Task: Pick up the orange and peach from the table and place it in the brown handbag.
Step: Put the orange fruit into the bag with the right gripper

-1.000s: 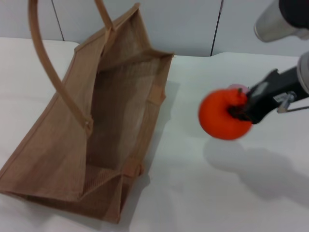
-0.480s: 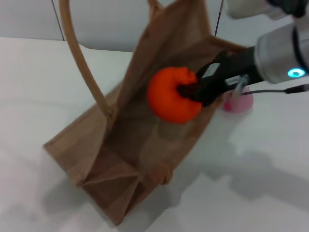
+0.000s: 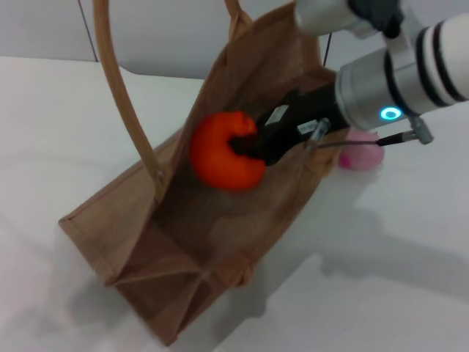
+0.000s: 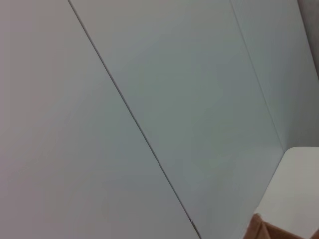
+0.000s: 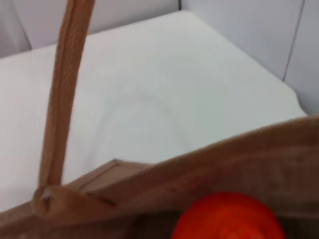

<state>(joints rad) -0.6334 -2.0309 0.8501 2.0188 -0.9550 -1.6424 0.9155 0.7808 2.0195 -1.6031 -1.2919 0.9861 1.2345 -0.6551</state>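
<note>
The brown handbag (image 3: 176, 242) stands open on the white table, tilted, one long handle (image 3: 121, 88) arching up. My right gripper (image 3: 253, 145) is shut on the orange (image 3: 220, 158) and holds it over the bag's open mouth, inside its upper rim. The orange also shows in the right wrist view (image 5: 227, 219), below the bag's rim (image 5: 199, 169) and beside a handle (image 5: 65, 94). The peach (image 3: 360, 155) lies on the table to the right of the bag, partly hidden behind my right arm. My left gripper is out of view; a corner of the bag (image 4: 264, 230) shows in the left wrist view.
The white table (image 3: 396, 257) stretches to the right and front of the bag. A pale panelled wall (image 3: 168, 37) stands behind. My right arm's wrist (image 3: 396, 81) reaches over the bag's right edge.
My right gripper has carried the orange leftward from beside the bag to over its open mouth. The bag has shifted and tilted in view. The peach has come further into sight.
</note>
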